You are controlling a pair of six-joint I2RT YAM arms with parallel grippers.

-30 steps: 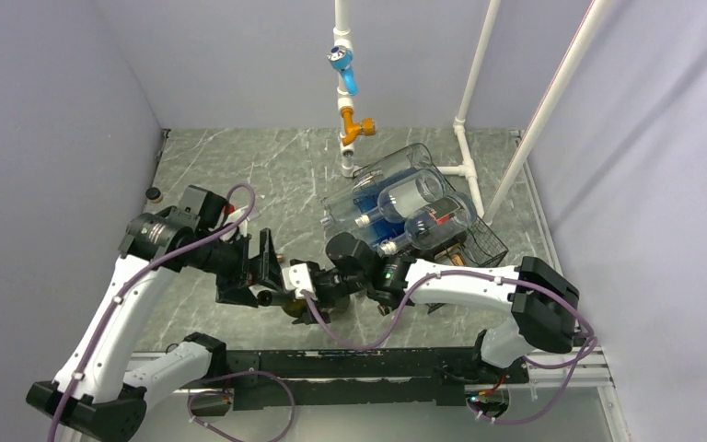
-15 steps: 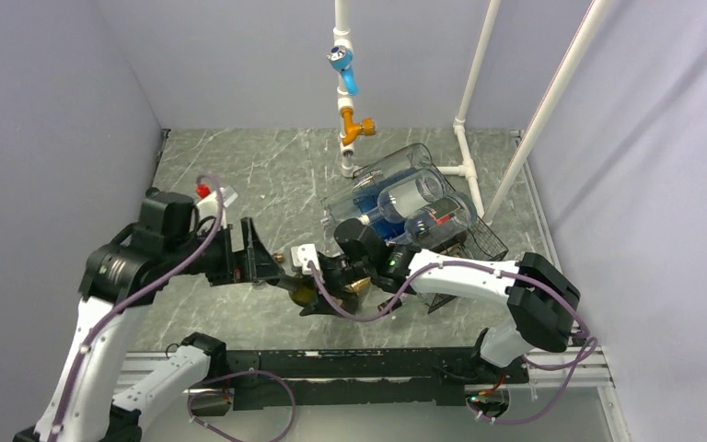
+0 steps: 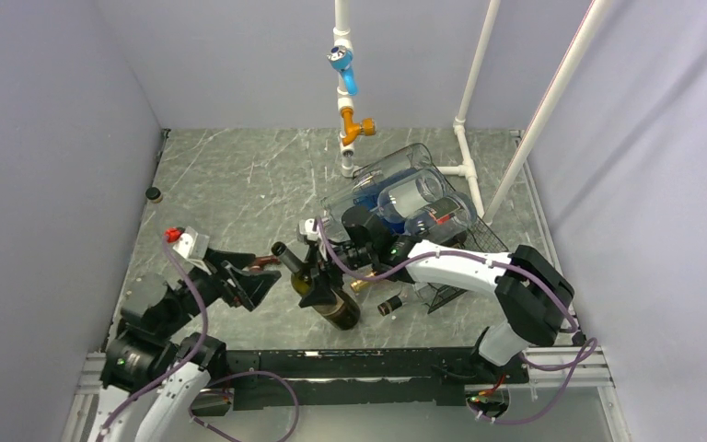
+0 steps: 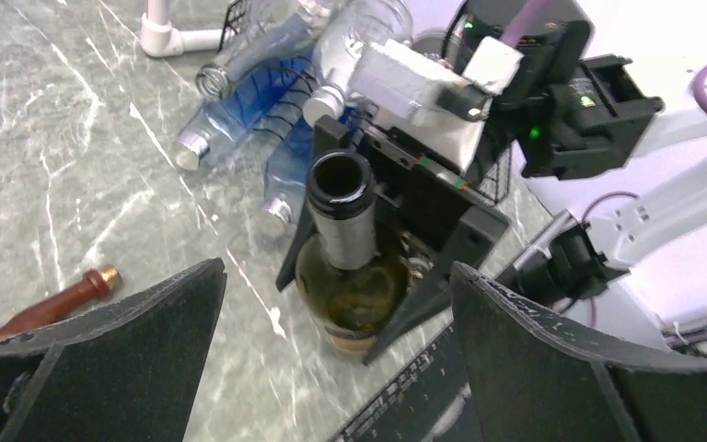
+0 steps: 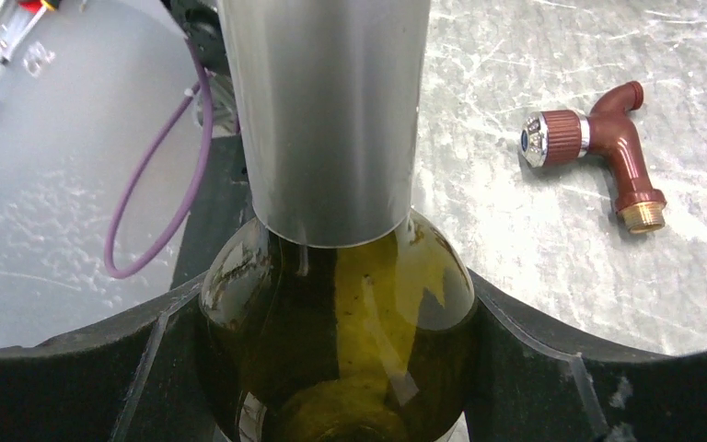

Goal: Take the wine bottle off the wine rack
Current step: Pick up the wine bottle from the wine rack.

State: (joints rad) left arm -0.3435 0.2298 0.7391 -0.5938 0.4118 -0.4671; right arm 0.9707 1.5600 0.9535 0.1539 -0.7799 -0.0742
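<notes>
One dark green glass wine bottle (image 3: 330, 296) is under inspection. It is clear of the wine rack (image 3: 480, 241) and sits over the table (image 3: 239, 175) to the near left of the rack. It leans with its neck toward the far left and its base toward the near edge. Whether the base touches the tabletop cannot be told.

Handling, as judged: the bottle is rigid, smooth-walled and breakable, and likely heavy toward the base. The glass offers little friction, so a hold on the wide body just below the shoulder looks safer than one on the foil-covered neck, where the bottle could swing or slide.

Right arm: it reaches leftward from its base, past the near side of the rack. The right gripper (image 5: 336, 304) is set partly open, a jaw on either side of the body just below the shoulder. It has the bottle clasped there.

Left arm: it is drawn back toward the near left corner, with the wrist aimed at the bottle's mouth. The left gripper (image 3: 256, 279) stands spread wide, grips nothing, and is near the neck but apart from it.

Also noted: clear plastic bottles (image 3: 405, 198) lie in the rack, and a reddish-brown tap fitting (image 5: 598, 147) lies loose on the table just beside the left jaws. That fitting is a possible obstruction if the bottle is laid down there.
</notes>
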